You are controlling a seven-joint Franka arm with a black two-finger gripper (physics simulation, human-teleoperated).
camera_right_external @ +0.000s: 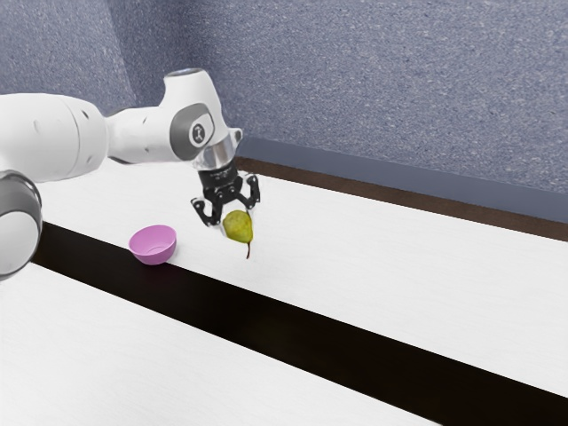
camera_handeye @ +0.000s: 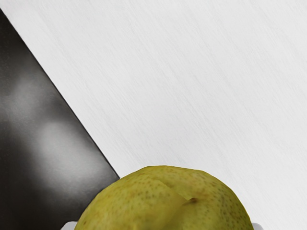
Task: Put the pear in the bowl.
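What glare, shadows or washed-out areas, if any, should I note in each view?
Exterior view: the white table is bright and nearly featureless, the dark strip almost black, with no clear shadow below the pear. Wrist view: soft pale glare patches on the dark strip; the pear, close to the camera, is cut off by the lower edge.

My arm [camera_right_external: 53, 138]: enters from the exterior view's left, reaching toward its right.
My wrist [camera_right_external: 193, 129]: bent downward.
My gripper [camera_right_external: 238, 223]: raised, pointing down, slightly tilted.
My fingers [camera_handeye: 70, 225]: parted, engaged from two opposite sides in a grip; pale edges noted in the wrist view.
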